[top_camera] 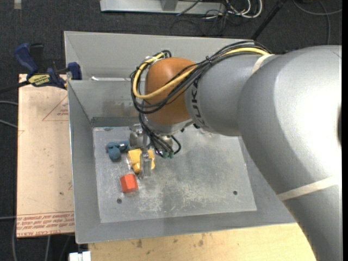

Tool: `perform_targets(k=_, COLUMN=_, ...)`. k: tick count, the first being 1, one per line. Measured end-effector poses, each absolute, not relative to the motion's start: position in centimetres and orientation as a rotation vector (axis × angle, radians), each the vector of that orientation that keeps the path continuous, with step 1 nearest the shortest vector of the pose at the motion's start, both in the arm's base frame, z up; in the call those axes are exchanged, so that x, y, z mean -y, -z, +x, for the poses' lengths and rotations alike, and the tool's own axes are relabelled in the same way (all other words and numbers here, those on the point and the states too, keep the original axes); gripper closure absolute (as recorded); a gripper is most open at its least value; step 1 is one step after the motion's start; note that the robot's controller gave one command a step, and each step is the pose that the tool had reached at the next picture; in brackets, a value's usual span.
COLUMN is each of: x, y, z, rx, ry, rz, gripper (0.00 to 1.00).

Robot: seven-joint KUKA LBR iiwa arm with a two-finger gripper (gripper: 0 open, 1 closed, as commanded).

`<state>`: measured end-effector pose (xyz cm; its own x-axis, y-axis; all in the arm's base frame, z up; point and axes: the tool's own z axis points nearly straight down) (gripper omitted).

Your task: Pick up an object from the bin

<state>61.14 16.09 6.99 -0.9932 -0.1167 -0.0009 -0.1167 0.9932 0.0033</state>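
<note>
My gripper (144, 162) hangs low over the left half of the bin floor, right at a small yellow thing (134, 158). Yellow shows on both sides of the gripper's tip, which covers part of the thing. A blue lumpy thing (114, 150) lies just to the left, close to the bin's left wall. A small red-orange block (129, 183) rests on the floor a little below the yellow thing, apart from the gripper.
The arm and its orange wrist cover with looped cables hang over the back and right of the bin and hide the floor there. The sloped left wall stands close to the blue thing.
</note>
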Motion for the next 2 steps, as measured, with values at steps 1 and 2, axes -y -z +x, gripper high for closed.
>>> perform_targets(k=1, x=-15.9, y=-7.1, z=61.3, rx=-3.134, ry=-0.004, rz=-0.177, gripper=1.00)
perform_targets(k=2, x=-16.6, y=-21.0, z=57.9, rx=-3.127, ry=-0.006, rz=-0.159, gripper=1.00)
